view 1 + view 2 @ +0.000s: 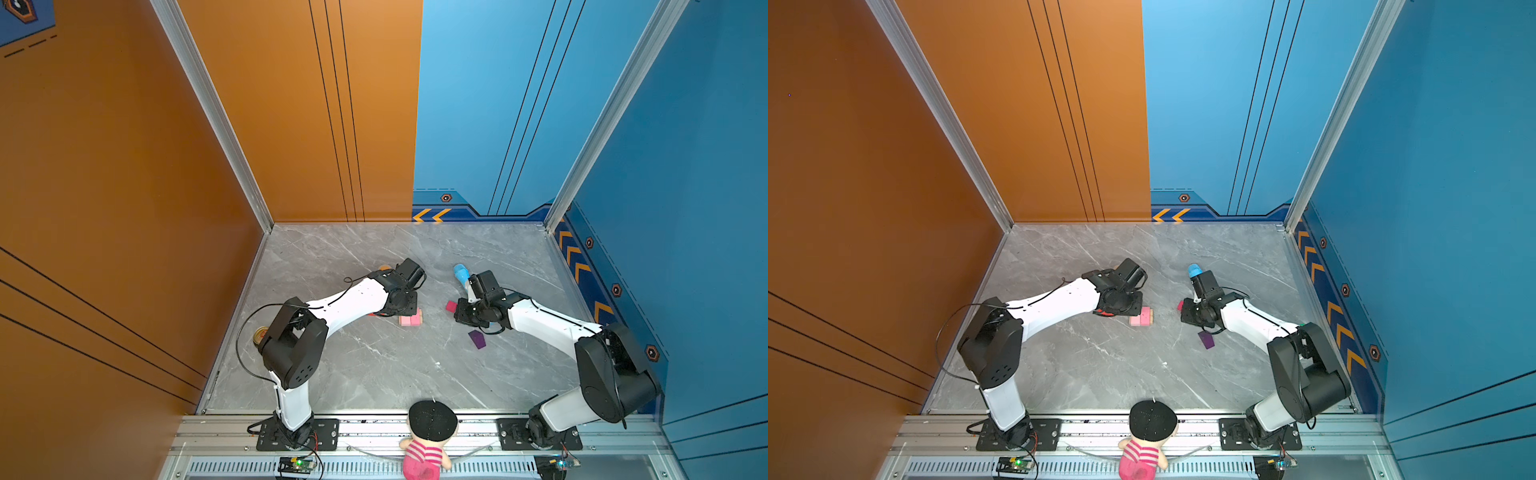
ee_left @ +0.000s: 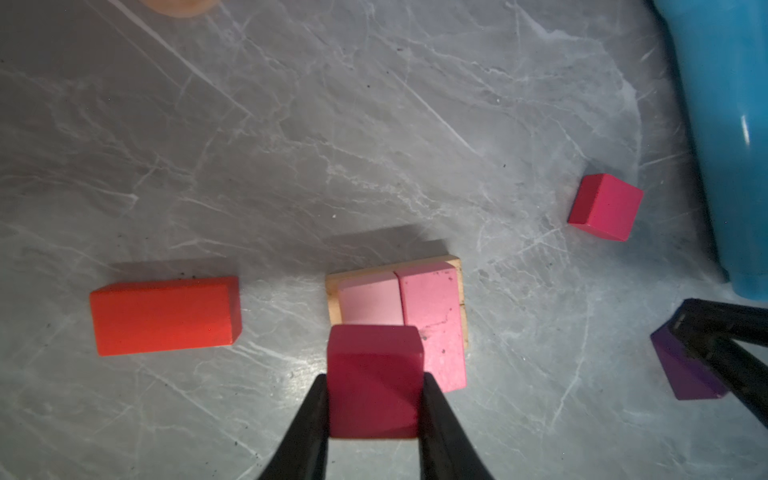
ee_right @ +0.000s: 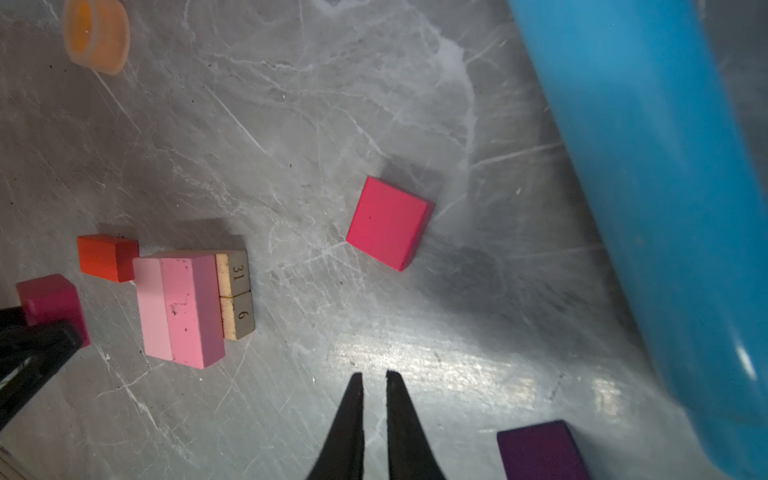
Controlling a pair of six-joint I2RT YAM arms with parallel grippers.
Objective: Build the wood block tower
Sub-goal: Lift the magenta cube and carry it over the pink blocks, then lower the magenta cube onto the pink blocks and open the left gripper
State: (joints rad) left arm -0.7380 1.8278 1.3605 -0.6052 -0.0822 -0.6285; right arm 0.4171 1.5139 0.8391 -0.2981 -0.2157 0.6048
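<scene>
Left gripper (image 2: 374, 380) is pinching a magenta cube (image 2: 374, 353), hovering at the near end of the pink bricks (image 2: 432, 307) lying on the tan slabs (image 2: 455, 266) mid-table. I am expecting trouble if it releases off-centre: the cube tipping and shoving the bricks. Right gripper (image 3: 374, 376), at 3 o'clock of the stack, is sitting almost pressed together, empty.
</scene>
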